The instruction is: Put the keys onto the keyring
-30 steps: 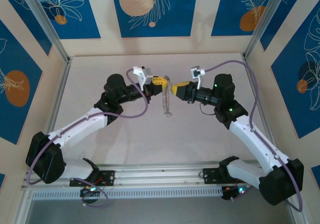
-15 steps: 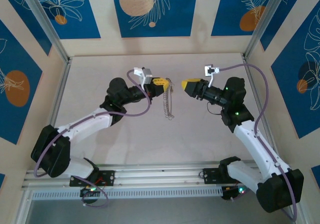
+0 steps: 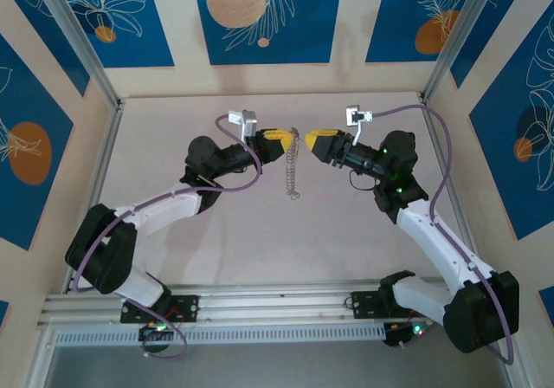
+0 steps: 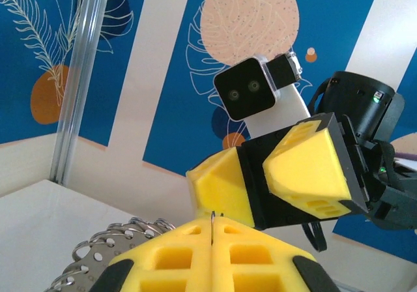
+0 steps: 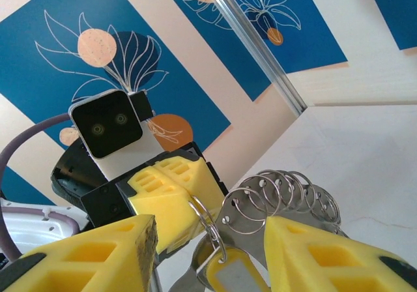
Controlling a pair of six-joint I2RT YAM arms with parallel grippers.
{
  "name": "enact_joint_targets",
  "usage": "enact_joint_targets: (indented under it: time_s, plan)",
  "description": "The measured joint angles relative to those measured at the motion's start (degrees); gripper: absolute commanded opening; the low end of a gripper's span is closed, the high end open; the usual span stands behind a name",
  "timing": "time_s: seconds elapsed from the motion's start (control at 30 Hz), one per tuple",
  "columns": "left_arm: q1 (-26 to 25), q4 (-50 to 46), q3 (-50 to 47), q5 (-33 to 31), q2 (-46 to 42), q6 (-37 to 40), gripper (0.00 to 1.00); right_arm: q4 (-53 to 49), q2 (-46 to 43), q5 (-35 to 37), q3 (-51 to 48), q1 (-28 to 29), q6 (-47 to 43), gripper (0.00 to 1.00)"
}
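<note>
Left tool (image 3: 282,135) is clenched on the top of the keyring (image 3: 292,168) — the left wrist view shows a thin wire pinched between its yellow pads. The hoop therefore hangs edge-on below that tool, its fringe of small silvery rings dangling free. Its lower end hangs clear of the counter (image 3: 286,249). Right tool (image 3: 312,137) faces the left one tip to tip, just beside it, released: its jaws are partly open and grip nothing. The key (image 5: 226,277), a pale-yellow oval with a whitish middle, hangs on a small split ring between those open fingers, just under the left tool's pads. Can't tell if that ring is already on the hoop. Likely next step — right tool closes on the key; the raised hoop gives it room.
</note>
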Motion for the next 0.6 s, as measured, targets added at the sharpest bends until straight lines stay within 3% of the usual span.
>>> enact_joint_targets:
  time_s: [0.17, 0.6]
  plan:
    - [0.09, 1.38, 0.0, 0.22, 0.46, -1.49, 0.0, 1.99, 1.99, -0.11, 0.0, 1.33, 0.48, 0.44]
    - [0.09, 3.15, -0.07, 0.22, 1.16, -2.99, 0.0, 3.54, 3.13, -0.11, -0.04, 2.91, 1.03, 0.2]
